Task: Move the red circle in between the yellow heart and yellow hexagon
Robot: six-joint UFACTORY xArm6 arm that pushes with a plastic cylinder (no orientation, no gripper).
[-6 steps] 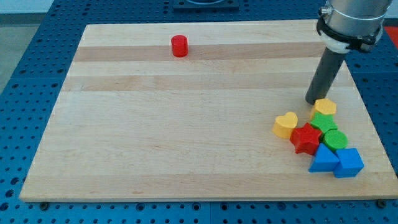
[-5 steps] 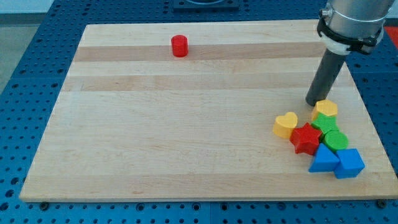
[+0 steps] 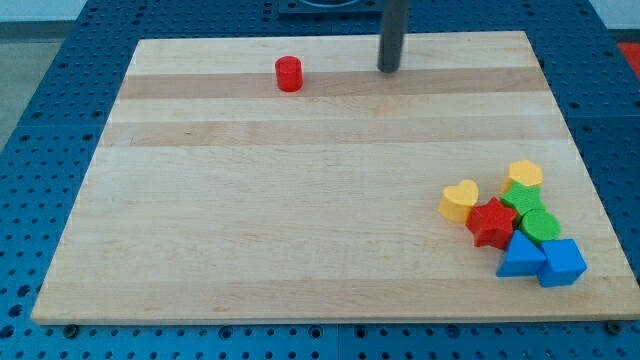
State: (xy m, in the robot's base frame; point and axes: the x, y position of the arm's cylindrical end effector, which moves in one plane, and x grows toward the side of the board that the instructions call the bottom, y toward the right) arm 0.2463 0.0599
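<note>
The red circle (image 3: 289,74) stands near the view's top, left of centre, on the wooden board (image 3: 300,200). My tip (image 3: 387,69) rests on the board to the right of the red circle, with a clear gap between them. The yellow heart (image 3: 460,200) lies at the view's lower right. The yellow hexagon (image 3: 524,174) lies to the right of the heart and slightly higher, with a gap between them.
A cluster sits at the lower right: a red star (image 3: 491,222) just below the gap, a green block (image 3: 519,197), a green round block (image 3: 541,224), a blue triangle (image 3: 519,256) and a blue block (image 3: 561,262). The board's right edge is close by.
My tip has moved from beside the yellow hexagon at the right to the view's top, right of the red circle. The blocks have not moved.
</note>
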